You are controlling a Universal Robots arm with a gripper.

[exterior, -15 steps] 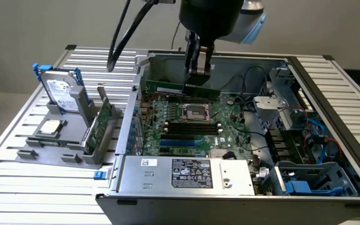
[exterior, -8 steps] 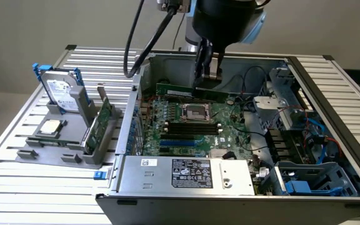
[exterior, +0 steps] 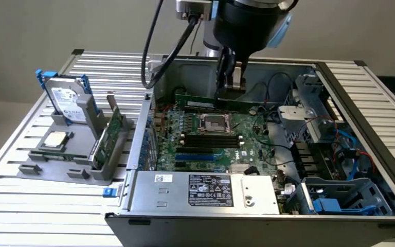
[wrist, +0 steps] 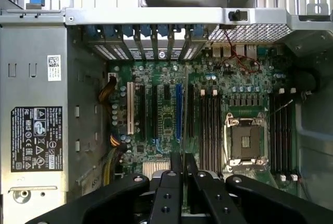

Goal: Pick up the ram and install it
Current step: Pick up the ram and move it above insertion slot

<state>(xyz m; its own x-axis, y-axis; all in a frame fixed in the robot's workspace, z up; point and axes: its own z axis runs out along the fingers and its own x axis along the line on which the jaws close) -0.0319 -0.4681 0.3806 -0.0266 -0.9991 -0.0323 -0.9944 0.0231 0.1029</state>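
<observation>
Open case (exterior: 144, 131) housing a motherboard (exterior: 211, 143). Ram (exterior: 199, 101) clamped between narrow jaws of gripper (exterior: 230, 91), held above it.

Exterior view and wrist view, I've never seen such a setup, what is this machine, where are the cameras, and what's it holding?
It is a robot arm with a gripper. The exterior view's camera stands off the arm; the wrist view's rides on the wrist. An open computer case lies on a slatted table, motherboard exposed. The gripper is shut on the ram, a thin green stick, over the motherboard. Beside the case, a grey holder carries a hard drive and an expansion card.
</observation>
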